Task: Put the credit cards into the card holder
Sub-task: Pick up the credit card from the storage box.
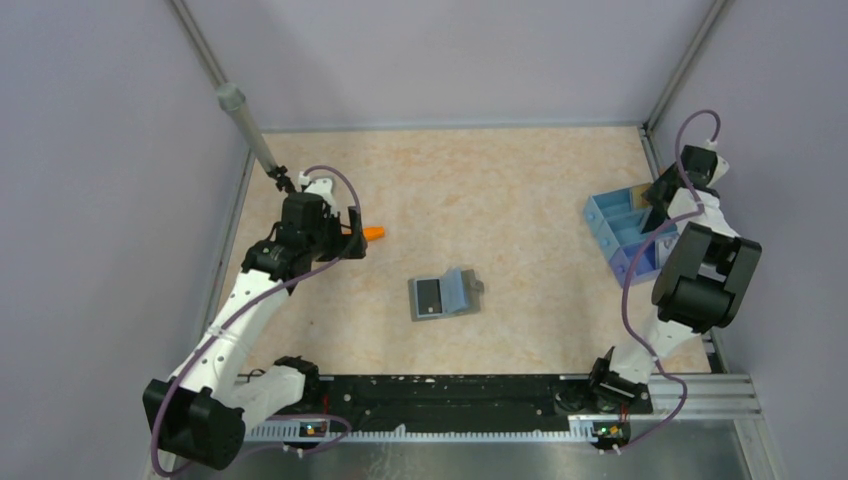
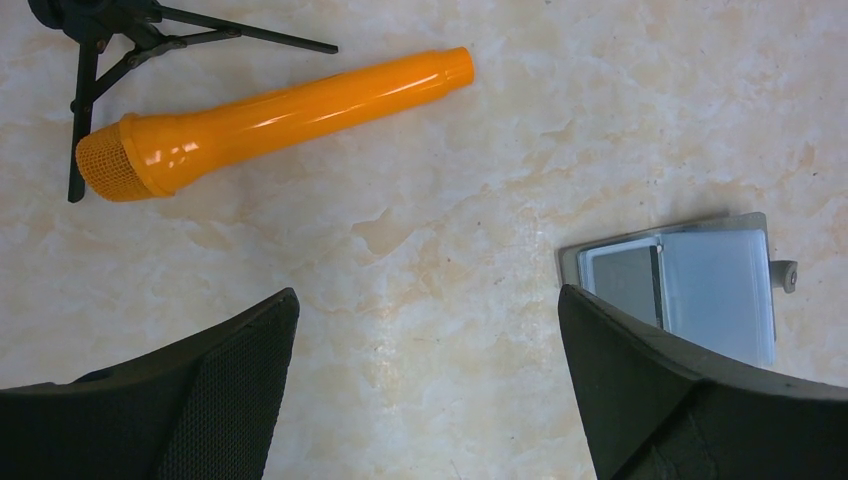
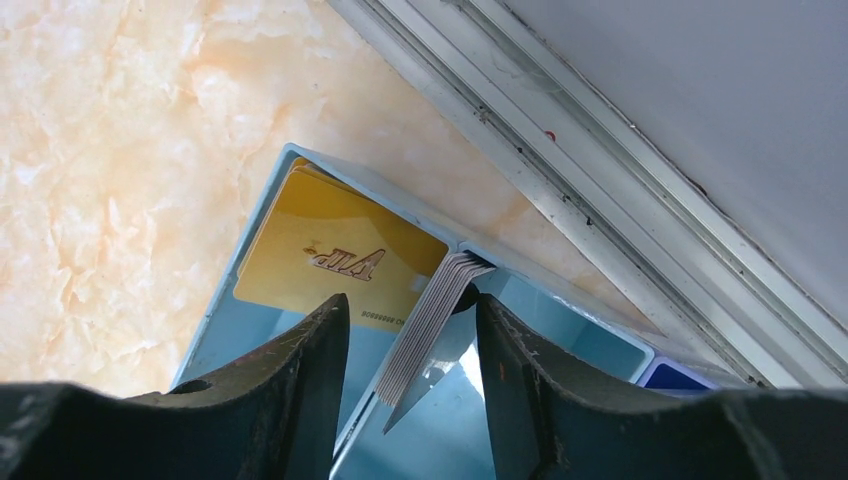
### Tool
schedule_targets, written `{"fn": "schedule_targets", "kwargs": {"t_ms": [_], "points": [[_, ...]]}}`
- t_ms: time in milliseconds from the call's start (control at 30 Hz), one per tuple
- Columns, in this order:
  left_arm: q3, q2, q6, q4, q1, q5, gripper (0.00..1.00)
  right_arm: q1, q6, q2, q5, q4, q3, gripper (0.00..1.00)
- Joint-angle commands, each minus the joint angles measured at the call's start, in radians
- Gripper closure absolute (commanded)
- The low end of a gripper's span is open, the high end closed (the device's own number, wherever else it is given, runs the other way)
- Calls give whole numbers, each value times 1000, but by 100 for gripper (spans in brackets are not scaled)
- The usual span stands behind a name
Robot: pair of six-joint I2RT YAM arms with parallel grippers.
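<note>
From above: the small flat grey folding card holder (image 1: 445,296) lies open on the marbled beige tabletop (image 1: 500,180), light blue lining up, near the middle and well apart from both arms. The left gripper (image 1: 340,228) hangs raised at the left, just beside the glossy orange plastic stick (image 1: 375,232). Far right, the right gripper (image 1: 658,205) is down over the blue plastic compartment tray (image 1: 610,225), close to the wall.

Left wrist view: the left gripper (image 2: 428,292) is spread wide with nothing between the fingers (image 2: 230,390), only bare tabletop. The orange stick (image 2: 270,110) lies at a slant above them, its meshed end on the left. The card holder (image 2: 690,285) shows at the right, partly behind the right-hand finger, with a dark rectangle in its left half.

Right wrist view: here's the action. The right gripper (image 3: 412,298) straddles a stack of thin credit cards (image 3: 425,335) standing on edge against a tray divider. The jaws are part-way apart, not clamped, with blue tray floor showing between the left finger and the stack. A gold card (image 3: 330,260) leans in the neighbouring compartment.
</note>
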Motion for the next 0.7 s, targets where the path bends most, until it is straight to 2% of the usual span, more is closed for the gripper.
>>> {"fn": "schedule_targets", "kwargs": {"t_ms": [0,267,567,667], "points": [[-11,0,13,21,5,17,1,-4,8,-63,-21,51,50,52],[-13,-2,13,21,4,23,1,-3,13,-81,11,32,41,70],[-14,-1,13,23,3,45,1,-3,12,-109,18,20,56,72],[-14,-1,13,22,4,53,1,-4,13,-126,33,4,56,82]]}}
